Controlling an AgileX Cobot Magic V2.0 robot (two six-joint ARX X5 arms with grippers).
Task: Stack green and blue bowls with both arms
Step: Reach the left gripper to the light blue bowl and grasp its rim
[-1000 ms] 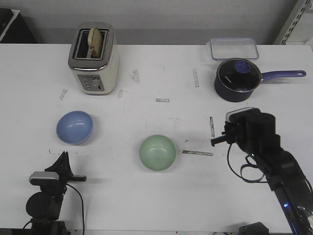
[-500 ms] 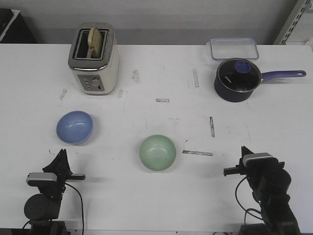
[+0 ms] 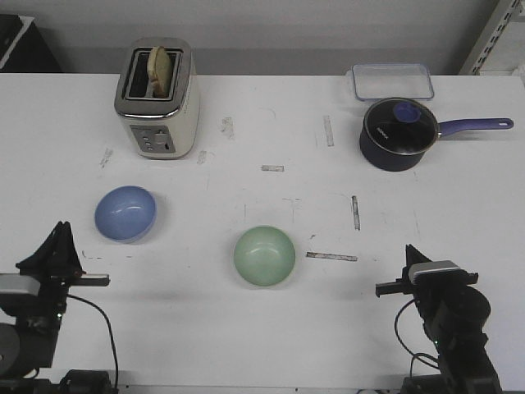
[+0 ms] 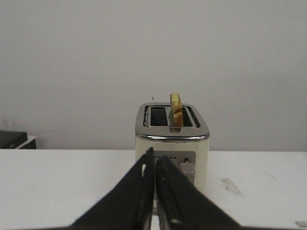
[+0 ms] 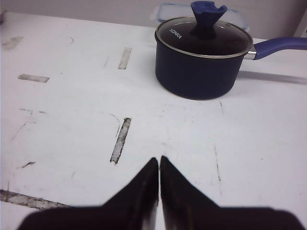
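In the front view, a white counter point(image 3: 271, 328) is seen, its surface scuffed with grey streaks and worn tape marks, backed by a plain grey wall. The green bowl point(image 3: 264, 256) is taken as the landmark, near the middle of the counter and slightly toward the near edge. The blue bowl point(image 3: 125, 213) is set well apart to its left and a little farther back. A cream toaster point(image 3: 157, 98) with a slice of bread in one slot is placed far behind and left of the green bowl. A dark blue saucepan point(image 3: 398, 134) with a glass lid is found behind and right of it, with a clear plastic container point(image 3: 392, 80) just beyond. The left gripper point(image 3: 57, 254) is held at the near edge, left of the green bowl; the right gripper point(image 3: 408, 261) is held at the near edge to its right. Neither touches a bowl.

In the left wrist view, the left gripper point(image 4: 154, 177) is shown with its fingers pressed together and nothing between them, pointed at the toaster point(image 4: 171, 141) before a bare grey wall.

In the right wrist view, the right gripper point(image 5: 159, 175) is likewise pressed together over scuffed counter point(image 5: 72, 120), with the saucepan point(image 5: 204, 57) ahead.
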